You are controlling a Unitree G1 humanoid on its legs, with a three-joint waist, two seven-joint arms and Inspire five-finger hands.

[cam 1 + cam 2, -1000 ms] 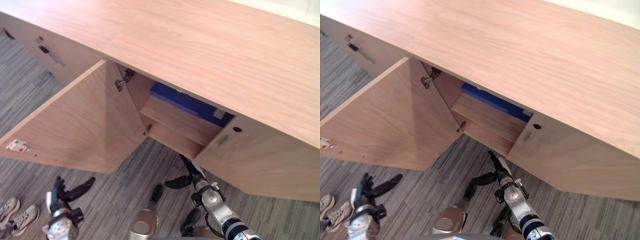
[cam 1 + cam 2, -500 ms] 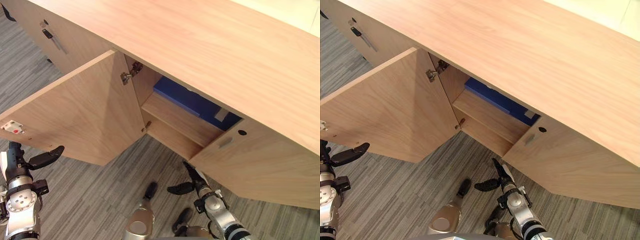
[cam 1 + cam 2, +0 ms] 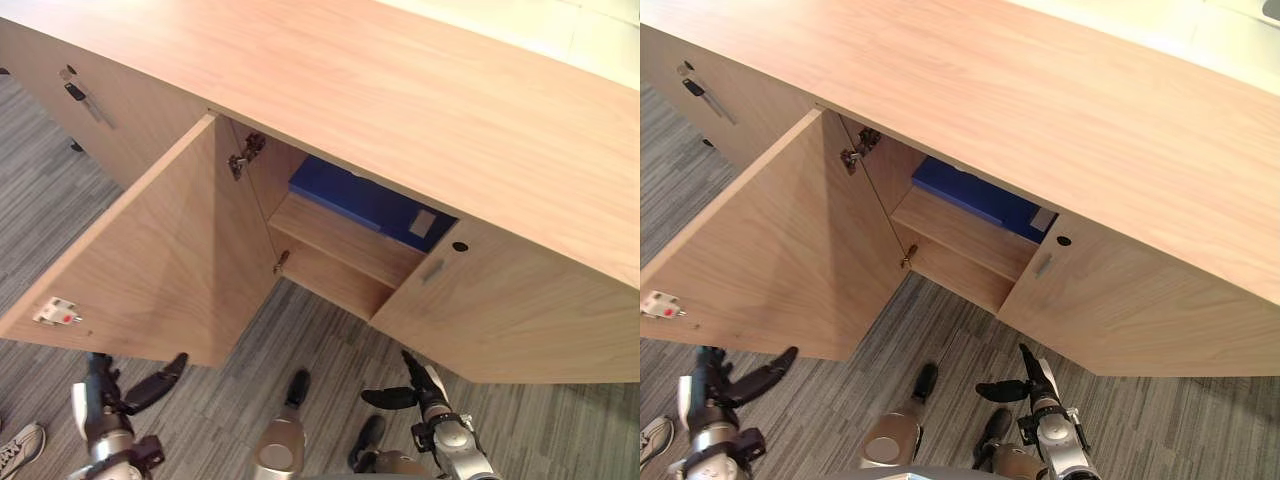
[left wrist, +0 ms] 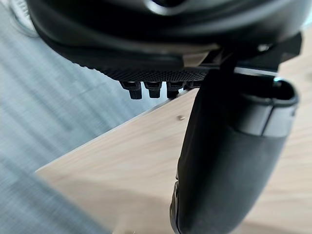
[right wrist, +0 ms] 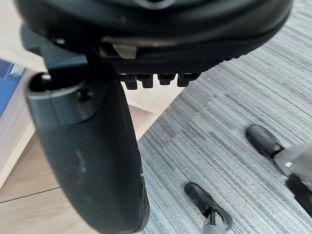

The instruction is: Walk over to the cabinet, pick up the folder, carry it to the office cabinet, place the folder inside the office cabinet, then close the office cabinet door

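The blue folder (image 3: 368,199) lies flat on the upper shelf inside the office cabinet (image 3: 340,262), and its edge also shows in the right wrist view as the folder (image 5: 7,84). The cabinet's left door (image 3: 165,262) stands wide open. My left hand (image 3: 102,402) hangs low by the floor, just below that door's bottom edge, fingers straight and empty; its wrist view looks onto the door panel (image 4: 117,170). My right hand (image 3: 428,388) is open and empty too, low in front of the shut right door (image 3: 510,320).
The long wooden cabinet top (image 3: 420,100) spans the view. Another cabinet door with a metal handle (image 3: 86,99) sits left of the open door. The right door has a keyhole (image 3: 459,246) and a small handle (image 3: 432,270). A person's shoe (image 3: 20,447) rests on the grey carpet at the lower left.
The camera has shifted. My left hand has moved a little, staying at about the same height. The right hand sits lower in the picture. The door stays open.
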